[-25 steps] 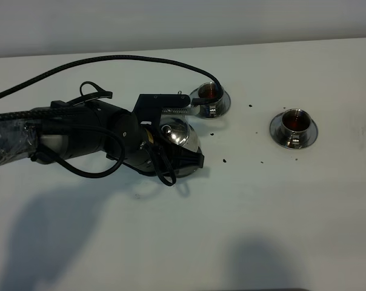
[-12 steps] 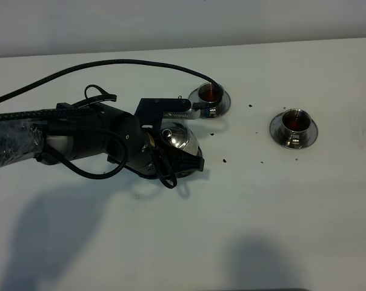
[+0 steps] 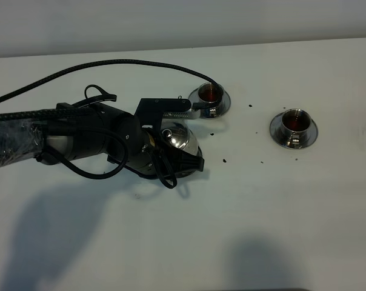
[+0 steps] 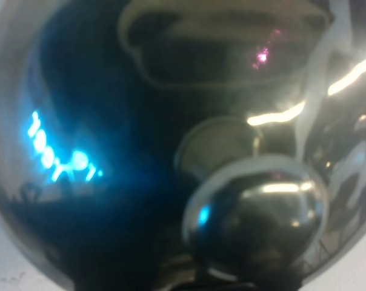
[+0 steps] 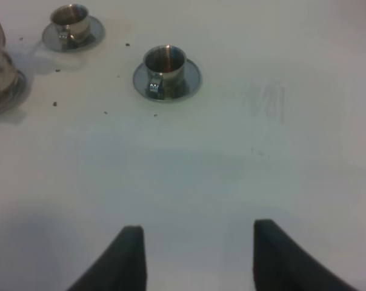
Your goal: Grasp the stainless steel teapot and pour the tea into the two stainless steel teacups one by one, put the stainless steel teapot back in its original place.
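Steel dominates the white table: the stainless steel teapot is a squat, mirror-bright globe with a domed lid and round knob, lying left of centre in the high view, largely covered by the left arm. Its polished belly fills the left wrist view, reflecting blue and pink lights, with the ball-shaped knob bulging close to the lens. The left gripper is clenched, apparently on the stainless steel teapot; the handle itself is hidden under the black wrist and its looping cables.

At about one o'clock from the pot stands the near teacup on its round saucer, holding dark reddish-brown liquid; the arm's black bracket and spring reach up to that saucer's edge. Well apart, at roughly three o'clock from the pot, the far teacup sits on its own saucer, likewise holding dark liquid. Small dark specks dot the matte surface between and below the cups. A braided black cable arcs over the table to the near cup's side.

The right gripper hovers with its two black fingers spread apart, holding nothing, both cups beyond it at eleven o'clock.
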Available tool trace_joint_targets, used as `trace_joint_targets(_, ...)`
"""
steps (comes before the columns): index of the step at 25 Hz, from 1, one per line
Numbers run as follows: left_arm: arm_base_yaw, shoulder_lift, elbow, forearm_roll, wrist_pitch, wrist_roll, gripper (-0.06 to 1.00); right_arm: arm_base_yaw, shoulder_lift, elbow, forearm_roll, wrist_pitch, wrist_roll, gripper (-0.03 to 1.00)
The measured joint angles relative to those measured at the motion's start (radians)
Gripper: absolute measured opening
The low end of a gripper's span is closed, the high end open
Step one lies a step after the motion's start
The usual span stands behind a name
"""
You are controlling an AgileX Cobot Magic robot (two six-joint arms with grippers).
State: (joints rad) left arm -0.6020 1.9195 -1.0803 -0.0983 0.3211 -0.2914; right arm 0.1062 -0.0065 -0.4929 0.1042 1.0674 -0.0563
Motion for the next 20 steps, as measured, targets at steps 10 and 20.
trace_joint_targets(10,0.000,0.000,0.000,-0.003,0.000,0.000,0.22,0.000,0.000,0.000,0.000,0.000,0.000,0.40)
trace_joint_targets(20,0.000,0.000,0.000,-0.003,-0.007,0.000,0.25,0.000,0.000,0.000,0.000,0.000,0.000,0.40)
